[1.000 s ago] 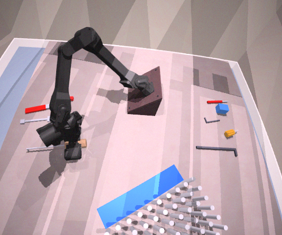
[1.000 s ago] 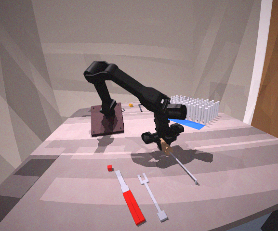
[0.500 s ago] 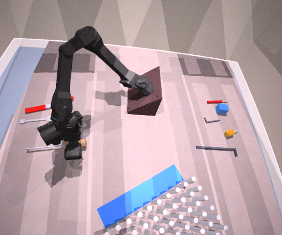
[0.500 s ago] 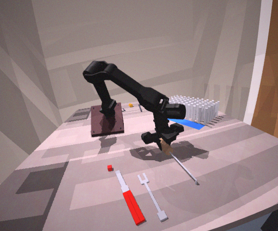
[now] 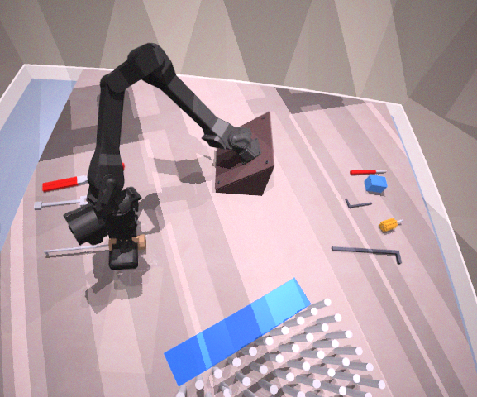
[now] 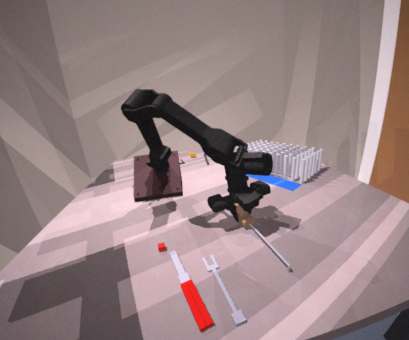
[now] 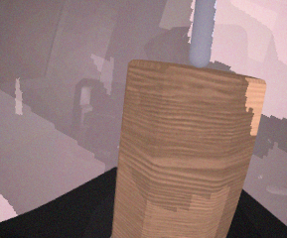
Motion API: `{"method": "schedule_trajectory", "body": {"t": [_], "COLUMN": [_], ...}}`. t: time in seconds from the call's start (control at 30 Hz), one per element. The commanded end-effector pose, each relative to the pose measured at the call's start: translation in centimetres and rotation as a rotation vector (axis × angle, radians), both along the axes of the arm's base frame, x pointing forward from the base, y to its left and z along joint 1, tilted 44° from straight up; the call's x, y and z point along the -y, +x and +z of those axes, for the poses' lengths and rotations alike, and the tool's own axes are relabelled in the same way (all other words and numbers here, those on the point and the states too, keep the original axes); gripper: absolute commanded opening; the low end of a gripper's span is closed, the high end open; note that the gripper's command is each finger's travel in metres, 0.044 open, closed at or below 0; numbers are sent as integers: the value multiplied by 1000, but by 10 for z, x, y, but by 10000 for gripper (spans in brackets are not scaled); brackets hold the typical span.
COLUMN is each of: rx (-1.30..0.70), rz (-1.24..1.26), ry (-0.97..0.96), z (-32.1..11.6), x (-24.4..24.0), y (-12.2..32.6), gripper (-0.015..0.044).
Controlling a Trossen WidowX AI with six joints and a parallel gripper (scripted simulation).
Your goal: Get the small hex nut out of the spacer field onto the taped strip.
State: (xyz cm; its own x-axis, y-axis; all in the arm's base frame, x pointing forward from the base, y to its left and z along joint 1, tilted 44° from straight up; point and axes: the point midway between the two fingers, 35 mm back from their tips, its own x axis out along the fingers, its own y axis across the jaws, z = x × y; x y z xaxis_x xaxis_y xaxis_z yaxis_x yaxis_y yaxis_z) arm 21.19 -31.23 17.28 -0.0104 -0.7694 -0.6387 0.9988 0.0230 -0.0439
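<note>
My gripper (image 5: 123, 242) (image 6: 244, 214) is shut on the wooden handle (image 5: 142, 241) (image 6: 247, 218) (image 7: 183, 144) of a thin-rod tool, low over the table. The rod (image 5: 76, 249) (image 6: 270, 246) (image 7: 203, 35) points away from the spacers and ends in a small tip (image 6: 289, 270). I cannot tell whether the tool touches the table. The blue taped strip (image 5: 230, 331) (image 6: 272, 180) lies in front of the standing metal spacers (image 5: 278, 357) (image 6: 288, 164), away from the gripper. The hex nut is not visible.
Beside the gripper lie a fork tool (image 5: 60, 203) (image 6: 224, 289), a red-handled scraper (image 5: 60, 184) (image 6: 197, 303) and a red cube (image 6: 161, 247). Across the table are two hex keys (image 5: 364, 250) (image 5: 360, 204), a blue block (image 5: 374, 184), a yellow screwdriver (image 5: 388, 225) and a red one (image 5: 363, 172).
</note>
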Motion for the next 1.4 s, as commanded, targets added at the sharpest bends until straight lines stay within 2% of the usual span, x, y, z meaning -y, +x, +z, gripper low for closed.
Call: {"method": "schedule_trajectory", "body": {"t": [0.0,0.33,0.53,1.3,1.37], "rx": [-1,-1,8,8,-37], "rz": [-1,0,9,9,47], "ry": [1,2,7,7,-3], "z": [-1,1,48,48,48], "x": [0,-2,-49,-49,-49], "y": [0,1,10,10,11], "gripper": [184,440,440,440,440]}}
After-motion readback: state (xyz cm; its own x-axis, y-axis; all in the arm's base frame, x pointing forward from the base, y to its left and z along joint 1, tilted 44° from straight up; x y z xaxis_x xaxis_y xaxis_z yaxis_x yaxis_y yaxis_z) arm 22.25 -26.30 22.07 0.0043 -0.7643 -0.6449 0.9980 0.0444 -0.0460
